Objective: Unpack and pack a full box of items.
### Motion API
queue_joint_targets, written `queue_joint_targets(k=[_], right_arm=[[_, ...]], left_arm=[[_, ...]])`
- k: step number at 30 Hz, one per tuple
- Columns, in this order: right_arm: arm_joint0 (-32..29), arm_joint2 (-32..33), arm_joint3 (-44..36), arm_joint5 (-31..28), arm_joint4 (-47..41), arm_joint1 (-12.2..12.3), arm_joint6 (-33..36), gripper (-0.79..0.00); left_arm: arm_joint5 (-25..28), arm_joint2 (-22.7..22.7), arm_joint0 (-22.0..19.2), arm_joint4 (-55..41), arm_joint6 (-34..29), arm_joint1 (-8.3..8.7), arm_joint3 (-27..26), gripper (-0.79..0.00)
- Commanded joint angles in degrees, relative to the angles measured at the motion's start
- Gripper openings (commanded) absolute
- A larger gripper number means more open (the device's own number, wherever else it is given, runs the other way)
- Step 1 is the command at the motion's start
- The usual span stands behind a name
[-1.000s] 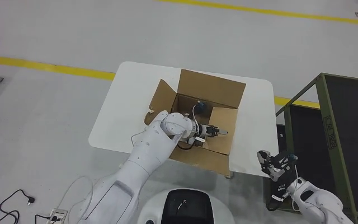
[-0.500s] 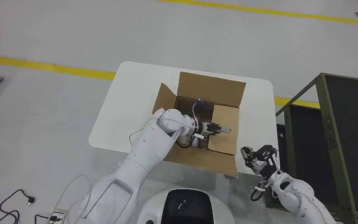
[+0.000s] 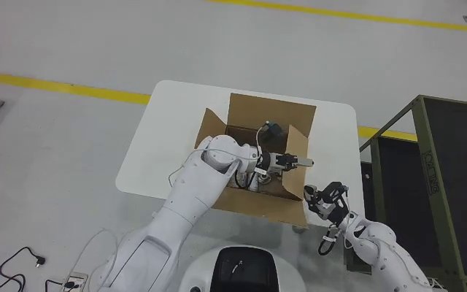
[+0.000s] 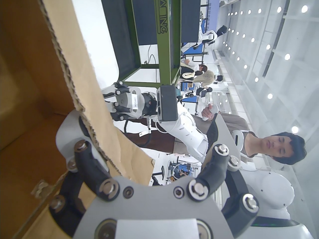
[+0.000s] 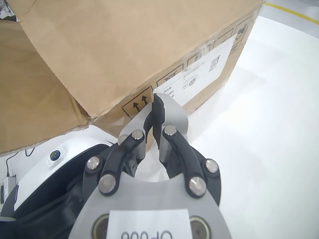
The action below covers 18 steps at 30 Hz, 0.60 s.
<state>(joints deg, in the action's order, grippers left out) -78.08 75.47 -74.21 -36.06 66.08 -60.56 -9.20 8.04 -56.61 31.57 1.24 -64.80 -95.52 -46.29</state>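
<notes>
On your white worktop (image 3: 146,164) the cardboard box (image 3: 273,115) stands near the middle with its flaps turned out or up, so the opening step looks close to done. What lies inside is too dark to name. I judge that unpacking has hardly begun and that all the repacking is ahead of you.

Your left gripper (image 3: 300,160) lies across the box mouth at the side flap (image 4: 74,63). Its fingers (image 4: 86,155) are spread wide. The flap's ragged edge runs between them and rests against one finger, but nothing is pinched.

Further right, your right gripper (image 5: 154,110) sits low over the worktop's near corner, just beside the outer side of the box. Its fingers are pressed together on nothing. I cannot tell whether the tips touch the cardboard.
</notes>
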Motion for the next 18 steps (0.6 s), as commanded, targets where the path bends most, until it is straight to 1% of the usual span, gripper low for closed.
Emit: queue_joint_targets(k=[1,4,8,11,14,18], right_arm=[[-0.6,0.5,-0.4,0.2,-0.4,0.0,-1.2,-0.785],[-2.6,2.9,-0.8,0.1,-0.9,0.4,-3.9,-0.785],[-6.4,7.7,-2.6,1.2,-1.4,1.2,-5.4,-0.785],[-9.9,12.0,-4.9,3.1,-3.2,1.8,-5.5,-0.785],[-13.7,15.9,-8.3,5.3,-3.9,2.2,-4.8,-0.785],[-17.9,20.0,-11.5,5.8,-5.7,2.5,-4.4,-0.785]], left_arm=[[-0.1,0.4,0.2,-0.4,0.2,-0.09,-0.7,0.000],[0.1,1.2,0.1,-0.8,0.9,-0.32,-1.4,0.000],[0.5,2.2,-0.7,-1.4,1.3,-0.66,-1.4,0.000],[0.8,3.1,-1.5,-2.3,1.7,-1.08,-1.1,0.000],[1.6,4.5,-2.1,-3.0,3.1,-1.77,-0.6,0.000],[2.8,6.9,-3.2,-3.1,6.1,-3.01,1.7,0.000]])
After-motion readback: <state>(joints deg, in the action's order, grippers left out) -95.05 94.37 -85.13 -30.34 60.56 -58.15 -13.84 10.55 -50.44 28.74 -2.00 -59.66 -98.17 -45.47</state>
